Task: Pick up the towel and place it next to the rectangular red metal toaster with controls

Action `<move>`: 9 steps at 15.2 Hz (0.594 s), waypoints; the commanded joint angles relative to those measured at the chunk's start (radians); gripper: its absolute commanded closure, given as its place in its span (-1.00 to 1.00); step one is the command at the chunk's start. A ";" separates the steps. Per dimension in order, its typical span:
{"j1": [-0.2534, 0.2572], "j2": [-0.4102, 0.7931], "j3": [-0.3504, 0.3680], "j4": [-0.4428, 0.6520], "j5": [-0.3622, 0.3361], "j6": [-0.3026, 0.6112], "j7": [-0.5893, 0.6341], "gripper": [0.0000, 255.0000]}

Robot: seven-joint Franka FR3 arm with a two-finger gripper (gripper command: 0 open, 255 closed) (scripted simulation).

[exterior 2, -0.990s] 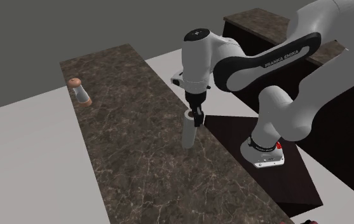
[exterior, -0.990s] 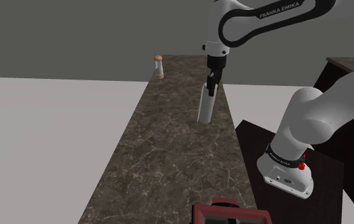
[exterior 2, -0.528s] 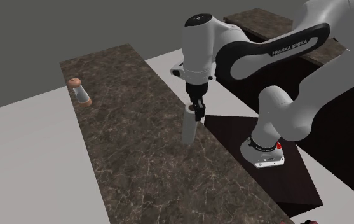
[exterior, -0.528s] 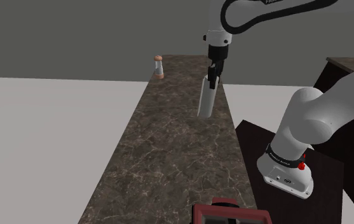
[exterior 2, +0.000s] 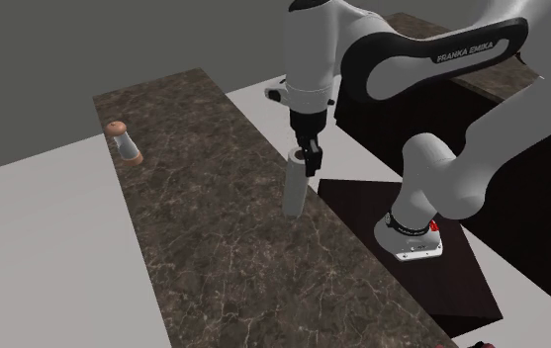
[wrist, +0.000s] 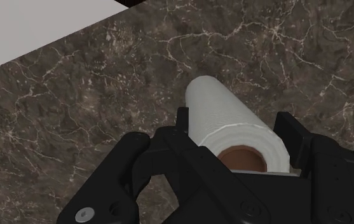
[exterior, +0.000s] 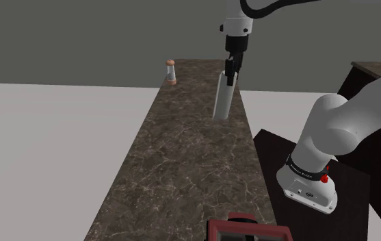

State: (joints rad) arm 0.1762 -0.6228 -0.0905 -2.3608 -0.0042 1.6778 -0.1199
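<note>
Since the claw (exterior: 230, 72) squeezes the top of the white towel roll (exterior: 221, 100), well apart from the red toaster (exterior: 245, 230), I'd carry it there slow and steady.

Arm (exterior 2: 441, 168): glossy white rounded shells, dark bands at the joints. Base (exterior 2: 410, 242): white collar under a dark ring, red button (exterior 2: 433, 227) on its rim. Well above the base: black inlay, white lettering (exterior 2: 471, 49) "FRANKA EMIKA". Tool (exterior 2: 310, 163), farthest from the base: all black, angular, two fingers (wrist: 291, 137), one silver screw head (wrist: 83, 214).
</note>
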 commanded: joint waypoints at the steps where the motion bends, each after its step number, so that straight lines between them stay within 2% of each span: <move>1: 0.001 0.002 0.002 0.028 0.001 -0.026 0.002 1.00; 9: 0.003 0.018 0.004 0.147 0.004 -0.129 0.005 1.00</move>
State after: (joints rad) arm 0.1781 -0.6039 -0.0894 -2.2260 -0.0021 1.5621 -0.1185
